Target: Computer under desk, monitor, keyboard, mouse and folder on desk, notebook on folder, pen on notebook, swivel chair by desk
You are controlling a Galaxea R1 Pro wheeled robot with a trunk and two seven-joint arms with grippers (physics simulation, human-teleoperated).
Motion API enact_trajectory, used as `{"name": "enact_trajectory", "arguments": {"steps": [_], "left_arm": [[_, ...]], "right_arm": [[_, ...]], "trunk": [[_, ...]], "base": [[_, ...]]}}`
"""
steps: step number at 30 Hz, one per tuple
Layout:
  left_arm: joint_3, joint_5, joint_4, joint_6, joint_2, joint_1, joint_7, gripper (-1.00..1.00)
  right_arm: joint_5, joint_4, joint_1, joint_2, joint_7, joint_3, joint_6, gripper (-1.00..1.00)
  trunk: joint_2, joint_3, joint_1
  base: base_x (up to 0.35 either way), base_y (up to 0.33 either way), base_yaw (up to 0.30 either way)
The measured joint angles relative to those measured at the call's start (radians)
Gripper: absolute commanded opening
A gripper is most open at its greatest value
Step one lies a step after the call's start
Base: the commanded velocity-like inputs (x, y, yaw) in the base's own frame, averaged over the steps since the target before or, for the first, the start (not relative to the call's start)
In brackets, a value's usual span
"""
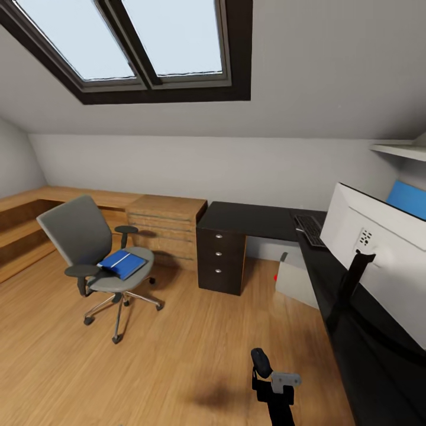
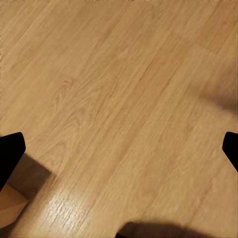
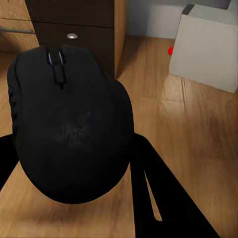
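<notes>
Step in hand: mouse [image 3: 69,124] to tabletop [image 1: 254,219], beside keyboard [image 1: 309,229]. R pincer [image 1: 264,368] grasps the mouse, high over the plank floor [image 1: 177,355], well short of the desk. L pincer [image 2: 119,148]: fingers spread apart, nothing between, only wood grain below. Next, I judge: lift arm, carry mouse above the tabletop edge, set it just beside keyboard w/o nudging monitor [image 1: 378,248]. Mouse: matte black, rounded, scroll wheel on top. Folder [image 1: 122,263], flat blue, lies on chair [image 1: 94,254] seat. Tower [image 1: 296,278], pale boxy, under tabletop.
</notes>
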Motion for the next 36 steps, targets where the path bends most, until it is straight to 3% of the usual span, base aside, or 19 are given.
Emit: {"name": "enact_trajectory", "arguments": {"steps": [11, 26, 36], "left_arm": [[0.0, 0.0, 0.0, 0.0, 0.005, 0.0, -0.003, 1.0], [0.0, -0.001, 0.0, -0.001, 0.003, 0.0, -0.003, 1.0], [-0.001, -0.003, 0.0, -0.001, 0.001, 0.0, -0.001, 1.0]], "right_arm": [[0.002, 0.0, 0.0, 0.0, -0.001, 0.0, 0.0, -1.0], [0.003, 0.001, 0.0, 0.002, -0.027, 0.001, 0.0, -1.0], [0.003, 0.001, 0.0, 0.0, -0.027, 0.0, 0.0, -1.0]], "trunk": [[0.077, 0.035, -0.043], [0.182, 0.085, -0.1], [0.252, 0.117, -0.139]], "base": [[0.177, 0.0, 0.003], [0.321, 0.0, 0.237], [0.322, 0.0, 0.044]]}}
